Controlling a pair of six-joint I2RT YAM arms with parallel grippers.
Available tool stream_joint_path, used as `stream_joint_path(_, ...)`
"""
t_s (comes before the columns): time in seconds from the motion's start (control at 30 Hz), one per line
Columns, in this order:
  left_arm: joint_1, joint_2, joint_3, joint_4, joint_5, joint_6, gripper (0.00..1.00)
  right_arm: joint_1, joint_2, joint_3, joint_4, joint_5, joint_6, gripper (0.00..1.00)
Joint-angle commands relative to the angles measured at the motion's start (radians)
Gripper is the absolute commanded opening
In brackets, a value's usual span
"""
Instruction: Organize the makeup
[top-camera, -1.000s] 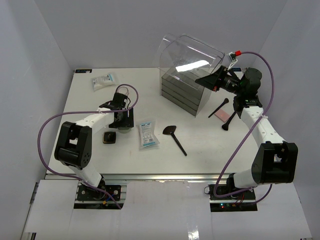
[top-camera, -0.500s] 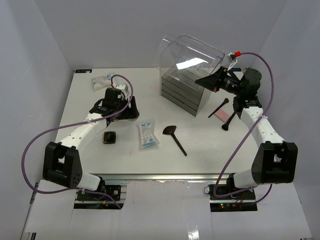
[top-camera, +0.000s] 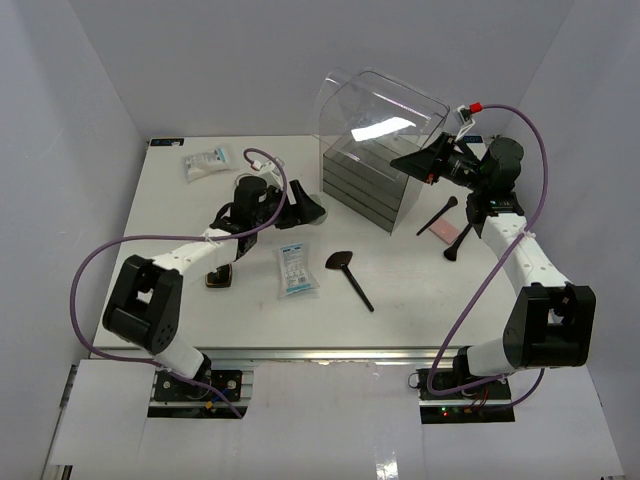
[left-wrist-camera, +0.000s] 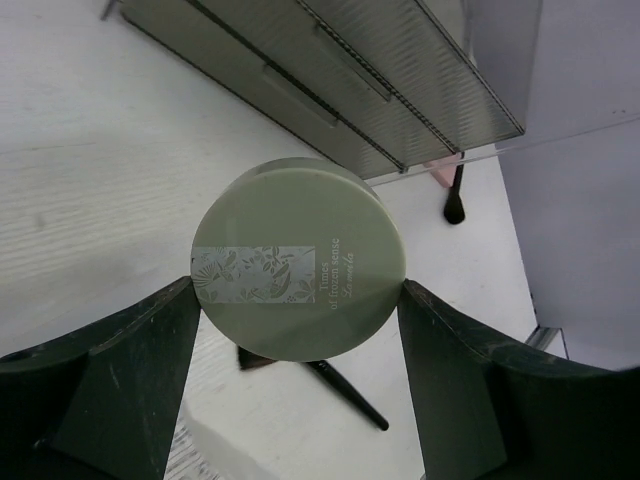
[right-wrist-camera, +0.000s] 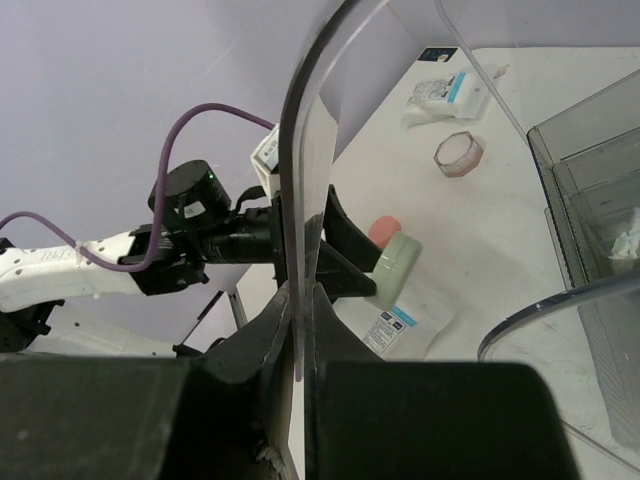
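Observation:
My left gripper (top-camera: 303, 208) is shut on a round pale green compact (left-wrist-camera: 300, 260), one finger on each side of it. It hangs above the table, left of the clear box with grey drawers (top-camera: 362, 190). My right gripper (top-camera: 416, 160) is shut on the edge of the box's clear lid (right-wrist-camera: 297, 200) and holds it raised. On the table lie a white-and-blue packet (top-camera: 296, 268), a flat-headed black brush (top-camera: 350, 275) and a small dark compact (top-camera: 219, 275). A second packet (top-camera: 207, 161) lies at the back left.
Right of the box lie two black brushes (top-camera: 437, 215) (top-camera: 458, 242) and a pink palette (top-camera: 440, 230). The right wrist view shows a small round pale compact (right-wrist-camera: 458, 153) near the far packet (right-wrist-camera: 440, 92). White walls close in three sides.
My left arm has lifted the green compact from the near left and carried it right, toward the box. The right arm and the lid have not moved.

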Motion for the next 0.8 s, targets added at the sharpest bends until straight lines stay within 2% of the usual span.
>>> stream_joint_path(0.0, -0.068, 0.091, 0.076, 0.294, -0.021, -0.115, 0.08, -0.002, -0.055, 0.016, 0.091, -0.043, 0.016, 0.08)
stream_joint_path(0.2, -0.132, 0.218, 0.191, 0.436, -0.119, -0.157, 0.08, -0.002, -0.058, 0.008, 0.102, -0.047, 0.025, 0.08)
stream_joint_path(0.43, -0.184, 0.331, 0.330, 0.502, -0.194, -0.158, 0.08, -0.002, -0.063, -0.003, 0.115, -0.048, 0.034, 0.08)
stream_joint_path(0.77, -0.214, 0.437, 0.399, 0.610, -0.282, -0.159, 0.09, -0.003, -0.068, -0.014, 0.139, -0.048, 0.054, 0.08)
